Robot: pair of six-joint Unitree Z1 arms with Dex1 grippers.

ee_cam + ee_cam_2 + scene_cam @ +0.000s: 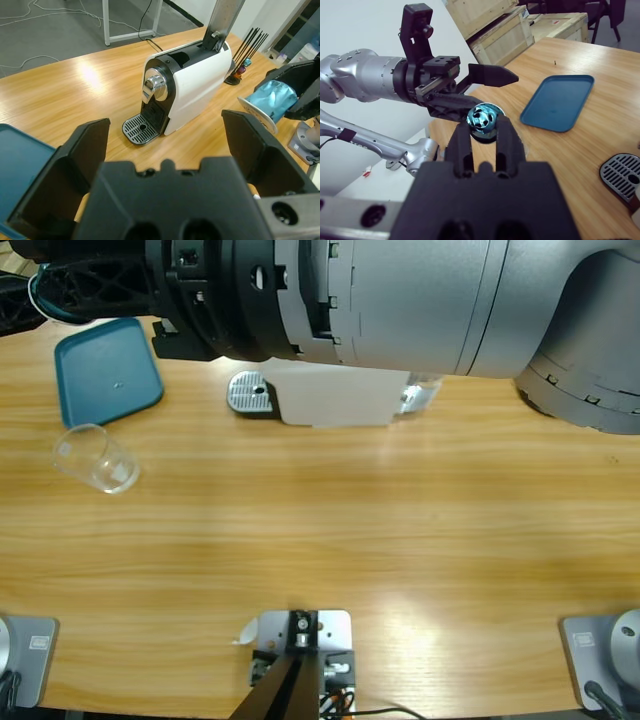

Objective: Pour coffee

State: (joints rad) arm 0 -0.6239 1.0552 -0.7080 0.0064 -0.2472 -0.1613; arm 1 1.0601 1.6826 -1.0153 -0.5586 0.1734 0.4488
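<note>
Right tool [483,131] clamping capsule [481,120], table [320,530] open

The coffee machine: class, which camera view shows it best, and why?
The left wrist view: the coffee machine appears whole, with its spout, drip tray and raised lid. In the high view an arm hides most of it; the right wrist view catches only its drip tray at the edge.
</note>
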